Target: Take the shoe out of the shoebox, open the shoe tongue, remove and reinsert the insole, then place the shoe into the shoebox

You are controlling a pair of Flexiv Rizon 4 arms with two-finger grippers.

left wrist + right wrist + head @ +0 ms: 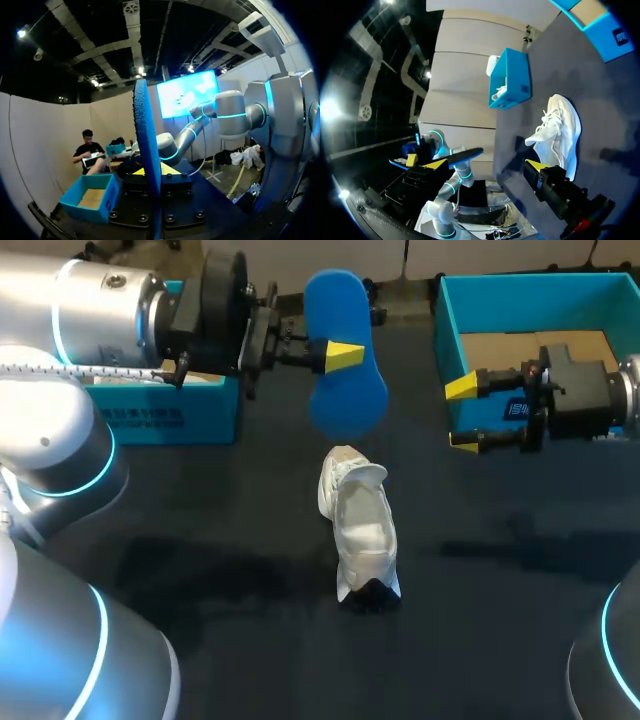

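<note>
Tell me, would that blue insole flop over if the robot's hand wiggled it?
Probably not much: the blue insole is straight end to end, though the left hand pinches only its middle. Edge-on it looks thin, so it is likely light and may bend a little if pushed.

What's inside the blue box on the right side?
The open turquoise shoebox shows only a bare brown cardboard floor. The right pincer and its arm cover the nearer part, so what lies there cannot be seen.

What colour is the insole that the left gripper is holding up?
The insole is plain blue; the head view shows it best.
</note>
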